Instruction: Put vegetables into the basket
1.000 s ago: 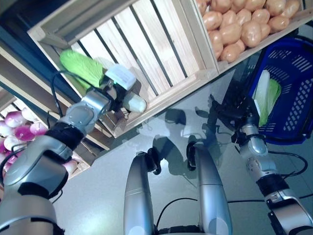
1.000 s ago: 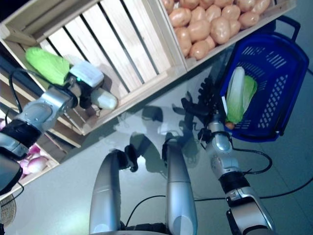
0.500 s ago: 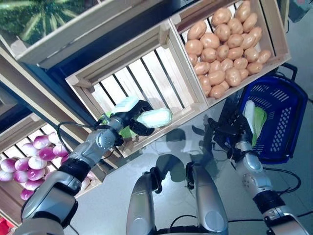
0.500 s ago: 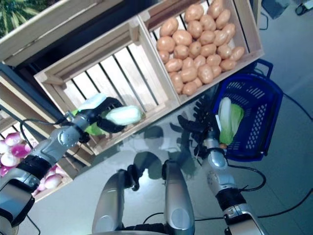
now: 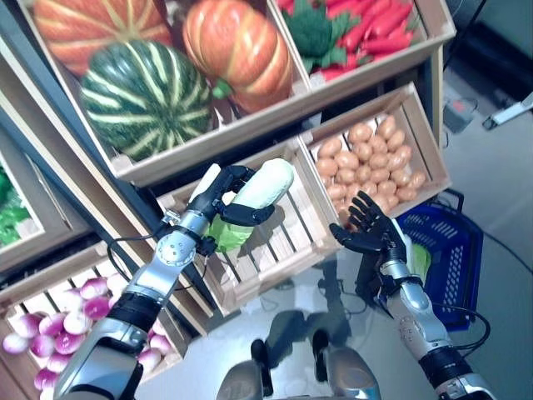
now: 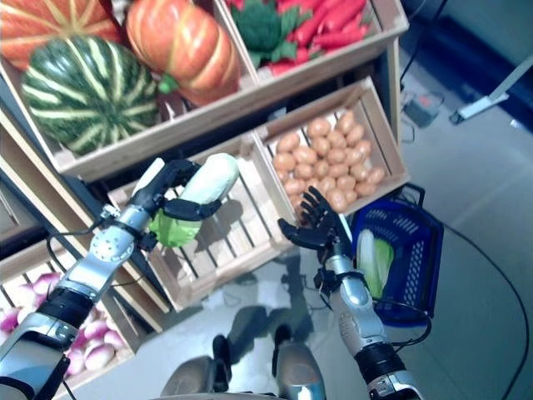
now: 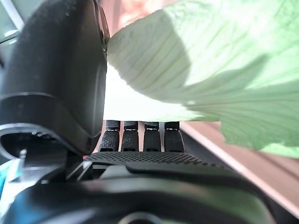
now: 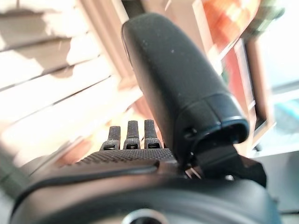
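Observation:
My left hand (image 5: 218,188) is shut on a napa cabbage (image 5: 265,183) with a white stem and green leaves, held up in front of a slatted wooden crate (image 5: 279,242). In the left wrist view the cabbage leaf (image 7: 210,70) lies against the thumb (image 7: 60,74), with the fingers (image 7: 140,139) curled under it. My right hand (image 5: 371,235) hovers open, fingers spread, beside the blue basket (image 5: 458,250) on the floor at the right. A second cabbage (image 6: 371,258) lies in the basket (image 6: 414,242). The right wrist view shows the right hand (image 8: 173,84) holding nothing.
The shelf carries a crate of potatoes (image 5: 373,160), orange pumpkins (image 5: 237,46), a striped green squash (image 5: 146,96), and red peppers with broccoli (image 5: 358,29). Purple onions (image 5: 46,354) fill a low crate at the left. Grey floor lies before the shelf.
The camera has tilted up, bringing the upper shelves into view. My left hand has carried the cabbage out of the slatted crate, up and to the right. The right hand stays open by the basket.

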Tool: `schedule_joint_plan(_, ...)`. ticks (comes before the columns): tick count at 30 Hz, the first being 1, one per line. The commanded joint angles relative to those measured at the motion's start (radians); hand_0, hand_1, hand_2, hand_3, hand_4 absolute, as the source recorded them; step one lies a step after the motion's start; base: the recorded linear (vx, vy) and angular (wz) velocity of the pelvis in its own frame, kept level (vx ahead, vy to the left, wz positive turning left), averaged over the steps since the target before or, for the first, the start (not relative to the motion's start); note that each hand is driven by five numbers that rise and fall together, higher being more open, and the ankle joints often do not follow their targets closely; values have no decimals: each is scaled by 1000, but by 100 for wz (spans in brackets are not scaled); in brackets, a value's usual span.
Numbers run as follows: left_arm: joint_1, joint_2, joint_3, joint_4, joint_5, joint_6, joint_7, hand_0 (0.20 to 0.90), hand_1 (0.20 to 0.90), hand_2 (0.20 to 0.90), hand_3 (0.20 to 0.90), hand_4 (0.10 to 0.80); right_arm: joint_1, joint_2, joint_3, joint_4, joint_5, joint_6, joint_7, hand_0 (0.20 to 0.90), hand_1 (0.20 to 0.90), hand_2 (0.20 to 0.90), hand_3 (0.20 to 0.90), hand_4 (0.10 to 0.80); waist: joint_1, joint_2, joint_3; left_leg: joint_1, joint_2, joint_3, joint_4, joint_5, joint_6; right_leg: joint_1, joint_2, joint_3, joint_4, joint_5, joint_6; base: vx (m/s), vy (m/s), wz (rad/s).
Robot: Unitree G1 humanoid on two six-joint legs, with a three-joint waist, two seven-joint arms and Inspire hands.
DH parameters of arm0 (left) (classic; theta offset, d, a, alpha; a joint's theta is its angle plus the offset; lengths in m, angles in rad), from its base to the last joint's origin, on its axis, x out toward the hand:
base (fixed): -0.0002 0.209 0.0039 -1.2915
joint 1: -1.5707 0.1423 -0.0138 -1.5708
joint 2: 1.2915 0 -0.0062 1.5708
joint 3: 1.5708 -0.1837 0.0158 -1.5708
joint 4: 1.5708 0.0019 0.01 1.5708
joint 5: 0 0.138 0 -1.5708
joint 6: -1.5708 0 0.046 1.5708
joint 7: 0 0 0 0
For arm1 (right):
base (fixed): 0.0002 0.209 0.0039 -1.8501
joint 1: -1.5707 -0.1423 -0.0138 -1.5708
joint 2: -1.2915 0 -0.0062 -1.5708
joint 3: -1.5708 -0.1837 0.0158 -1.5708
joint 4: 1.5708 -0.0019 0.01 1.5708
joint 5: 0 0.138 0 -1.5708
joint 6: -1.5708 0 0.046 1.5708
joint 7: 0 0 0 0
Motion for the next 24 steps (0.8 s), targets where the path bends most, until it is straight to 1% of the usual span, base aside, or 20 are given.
schedule_joint_plan(1, -7, -45, 116, -62, -174, -92, 35, 300, 300, 300, 300, 400, 14, 5, 3, -71, 31, 7, 179, 900, 900, 900, 900, 800, 7, 9, -186, 25, -70, -9, -43, -39, 32, 76, -9, -13, -130, 47, -5, 0, 0, 0)
schedule_joint_plan(3, -5, -62, 126, -58, -227, -91, 24, 300, 300, 300, 300, 400, 15, 11, 9, -76, 55, 32, 227, 900, 900, 900, 900, 800, 6, 10, -197, 45, -70, -9, -71, -31, 32, 91, -5, -14, -151, 56, -4, 0, 0, 0)
schedule_joint_plan(5, -6, -93, 151, -45, -338, -95, -15, 300, 300, 300, 300, 400, 20, 21, 15, -90, 87, 82, 301, 900, 900, 900, 900, 800, 4, 11, -213, 74, -73, -9, -122, -14, 31, 121, 2, -17, -197, 73, -4, 0, 0, 0)
schedule_joint_plan(6, -10, -107, 160, -41, -380, -91, -33, 300, 300, 300, 300, 400, 20, 24, 18, -92, 82, 96, 312, 900, 900, 900, 900, 800, 3, 11, -218, 80, -73, -9, -135, -9, 29, 128, 4, -20, -211, 79, -4, 0, 0, 0)
schedule_joint_plan(9, -17, -139, 166, -32, -444, -94, -50, 300, 300, 300, 300, 400, 7, 31, 30, -94, 88, 134, 323, 900, 900, 900, 900, 800, 3, 12, -226, 81, -76, -17, -135, -15, 30, 140, 6, -22, -230, 86, -4, 0, 0, 0)
schedule_joint_plan(13, -6, -174, 164, -40, -478, -106, -50, 300, 300, 300, 300, 400, 2, 40, 47, -112, 109, 186, 358, 900, 900, 900, 900, 800, 4, 10, -234, 88, -75, -15, -135, -20, 32, 150, 8, -22, -233, 83, -6, 0, -15, 1)
schedule_joint_plan(17, 16, -198, 160, -49, -512, -104, -55, 300, 300, 300, 300, 400, 5, 44, 66, -121, 100, 212, 368, 900, 900, 900, 900, 800, 6, 5, -235, 100, -73, -13, -135, -24, 36, 160, 11, -19, -233, 77, -9, 4, -16, 0)
schedule_joint_plan(20, 22, -214, 152, -53, -524, -101, -67, 300, 300, 300, 300, 400, -1, 48, 83, -127, 100, 217, 359, 900, 900, 900, 900, 800, 9, 2, -236, 106, -71, -13, -135, -26, 37, 166, 14, -18, -233, 74, -11, 2, -19, -2)
schedule_joint_plan(24, 35, -237, 120, -68, -493, -95, -62, 300, 300, 300, 300, 400, -11, 56, 98, -147, 89, 196, 327, 900, 900, 900, 900, 800, 13, -2, -234, 115, -69, -15, -135, -28, 39, 175, 17, -15, -233, 72, -12, 0, 0, 0)
